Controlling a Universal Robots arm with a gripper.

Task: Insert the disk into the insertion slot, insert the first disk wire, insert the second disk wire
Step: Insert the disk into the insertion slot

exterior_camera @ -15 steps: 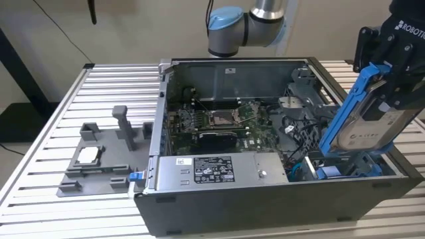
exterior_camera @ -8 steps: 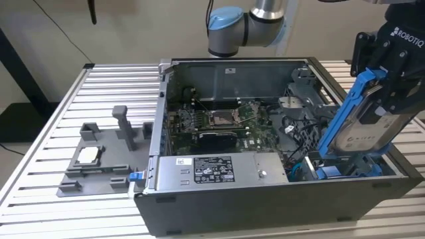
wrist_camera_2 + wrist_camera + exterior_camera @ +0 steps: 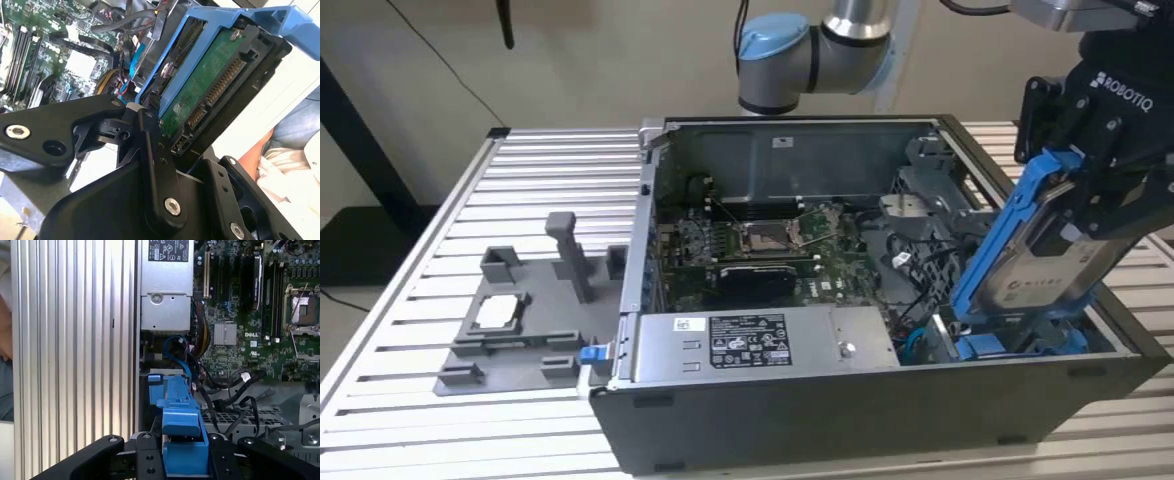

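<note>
Black gripper (image 3: 1083,205): two fingers clamped on the disk (image 3: 1027,265). Disk: in blue carrier, steeply tilted, lower end inside the open computer case (image 3: 854,410), near corner, exterior view's right. Motherboard (image 3: 761,240): to its left.

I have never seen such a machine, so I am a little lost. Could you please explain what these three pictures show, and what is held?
This is one grey-and-blue robot arm with a black gripper. One picture comes from a camera off the arm; two come from cameras riding near its wrist. On the slatted metal table stand an open dark computer case and a grey plastic holder. The gripper is shut on the flat silver-grey disk in its blue plastic frame, held tilted over the case.
</note>
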